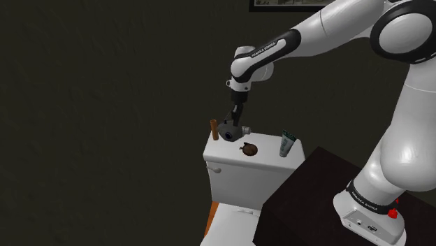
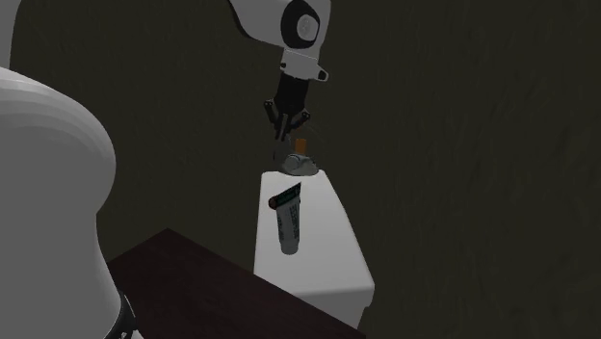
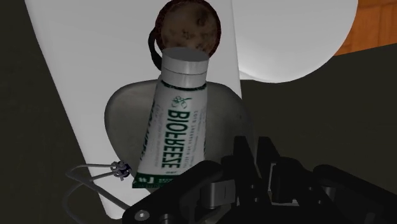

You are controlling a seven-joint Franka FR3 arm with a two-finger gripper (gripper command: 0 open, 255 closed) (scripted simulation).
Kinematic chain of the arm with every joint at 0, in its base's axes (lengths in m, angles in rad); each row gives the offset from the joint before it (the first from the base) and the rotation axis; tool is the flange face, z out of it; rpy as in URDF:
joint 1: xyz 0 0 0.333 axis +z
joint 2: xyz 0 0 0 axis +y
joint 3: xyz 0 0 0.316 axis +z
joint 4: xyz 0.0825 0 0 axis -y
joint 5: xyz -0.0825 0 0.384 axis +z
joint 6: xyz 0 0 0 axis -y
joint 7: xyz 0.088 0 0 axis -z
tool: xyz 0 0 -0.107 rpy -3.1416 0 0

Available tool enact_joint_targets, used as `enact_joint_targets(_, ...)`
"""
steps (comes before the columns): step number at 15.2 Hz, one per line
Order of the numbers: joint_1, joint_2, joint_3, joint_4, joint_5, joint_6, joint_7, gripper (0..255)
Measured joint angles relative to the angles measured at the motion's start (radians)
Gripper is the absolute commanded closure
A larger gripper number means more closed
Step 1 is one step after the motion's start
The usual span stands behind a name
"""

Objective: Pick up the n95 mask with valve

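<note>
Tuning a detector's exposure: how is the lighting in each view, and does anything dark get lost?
Shoulder view: dim, the white tank standing out; the black hand blends into the dark wall. Second exterior view: equally dim, the hand barely separating from the wall. Wrist view: the tube well lit, its lettering legible.

A brown upright stick [image 1: 214,130] stands just beside the grey mask [image 1: 232,131] on the shoulder view's left, and a brown round lump [image 1: 249,148] lies near its right. Bare white cistern lid [image 1: 269,152] lies between the lump and the white-and-green tube [image 1: 286,144].

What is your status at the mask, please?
Gripper just above grey mask. Mask sits on white tank lid. Brown stick close beside it.
</note>
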Motion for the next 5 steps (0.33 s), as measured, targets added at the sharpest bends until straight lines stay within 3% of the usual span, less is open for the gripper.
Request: enact_joint_targets(5, 0.000, -0.030, -0.002, 0.024, -0.010, -0.051, 0.016, 255)
